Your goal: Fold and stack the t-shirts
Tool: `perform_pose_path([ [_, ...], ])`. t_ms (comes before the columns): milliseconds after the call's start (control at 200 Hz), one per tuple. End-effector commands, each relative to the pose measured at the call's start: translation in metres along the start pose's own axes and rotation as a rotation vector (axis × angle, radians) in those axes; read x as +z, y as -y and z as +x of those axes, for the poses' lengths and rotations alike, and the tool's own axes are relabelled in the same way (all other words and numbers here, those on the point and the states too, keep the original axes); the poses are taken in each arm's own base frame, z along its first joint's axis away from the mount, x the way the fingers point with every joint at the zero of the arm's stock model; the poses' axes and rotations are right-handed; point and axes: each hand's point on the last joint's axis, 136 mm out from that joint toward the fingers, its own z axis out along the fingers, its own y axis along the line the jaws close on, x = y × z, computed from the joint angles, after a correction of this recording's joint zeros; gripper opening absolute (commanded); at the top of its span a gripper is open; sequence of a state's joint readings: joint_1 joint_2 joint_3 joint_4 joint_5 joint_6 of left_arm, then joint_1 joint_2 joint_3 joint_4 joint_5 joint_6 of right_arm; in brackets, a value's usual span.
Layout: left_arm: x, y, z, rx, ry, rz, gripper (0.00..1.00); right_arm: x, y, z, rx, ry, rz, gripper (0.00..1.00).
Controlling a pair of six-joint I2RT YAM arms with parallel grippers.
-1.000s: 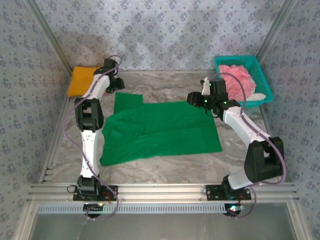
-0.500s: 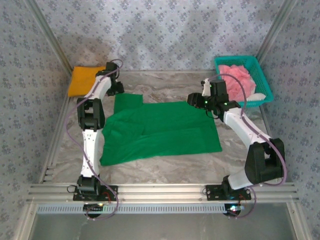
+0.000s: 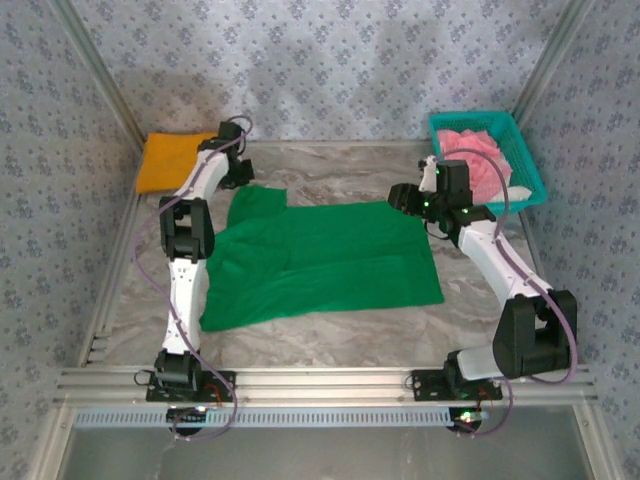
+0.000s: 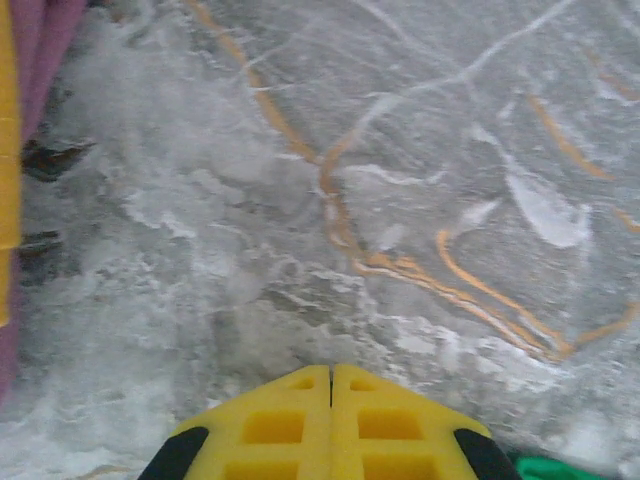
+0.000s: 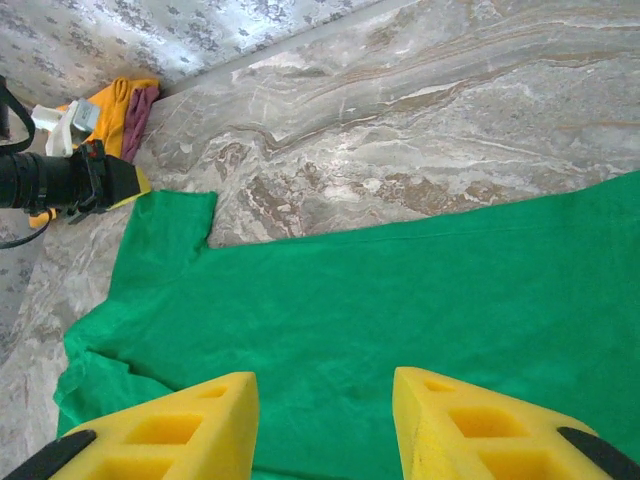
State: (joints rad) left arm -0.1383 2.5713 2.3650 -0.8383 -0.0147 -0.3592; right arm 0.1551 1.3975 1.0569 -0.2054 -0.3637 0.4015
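My left pincer [image 4: 331, 372] is closed on nothing over bare bench [image 3: 330, 172], upper left in the top view. The green t-shirt [image 3: 320, 262] lies spread just below it, long axis left to right. My right pincer [image 5: 322, 388], jaws apart and empty, hangs over the shirt's upper right corner. Each arm is nearest its own far corner.

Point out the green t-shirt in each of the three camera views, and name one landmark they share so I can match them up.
Top external: the green t-shirt lies spread across the middle of the marble tabletop.
Left wrist: a sliver at the bottom right corner, beside the shut left tool.
Right wrist: it covers the lower half, under the open right tool.
Shared landmark: the veined marble tabletop.
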Motion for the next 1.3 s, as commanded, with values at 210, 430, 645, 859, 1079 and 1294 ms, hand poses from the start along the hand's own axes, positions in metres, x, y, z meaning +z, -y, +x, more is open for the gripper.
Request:
perform_pose_path([
  [210,-0.076,0.01,-0.039,0.031,0.144,0.036,0.0,0.032,0.039,-0.018,0.01,-0.091,0.127,0.45],
  [430,-0.096,0.008,-0.056,0.059,0.217,0.036,0.0,0.07,0.099,-0.027,0.077,-0.2,0.294,0.46],
  [645,-0.091,0.009,-0.057,0.077,0.201,0.038,0.0,0.103,0.131,-0.018,0.093,-0.273,0.389,0.47],
  [859,-0.079,0.004,-0.053,0.086,0.181,0.023,0.0,0.122,0.152,-0.014,0.088,-0.313,0.459,0.47],
  [1079,-0.062,-0.011,-0.04,0.07,0.122,-0.003,0.0,0.147,0.164,-0.011,0.08,-0.341,0.496,0.47],
  [1294,-0.034,-0.023,-0.017,0.057,0.047,-0.008,0.0,0.164,0.175,-0.001,0.095,-0.378,0.522,0.49],
])
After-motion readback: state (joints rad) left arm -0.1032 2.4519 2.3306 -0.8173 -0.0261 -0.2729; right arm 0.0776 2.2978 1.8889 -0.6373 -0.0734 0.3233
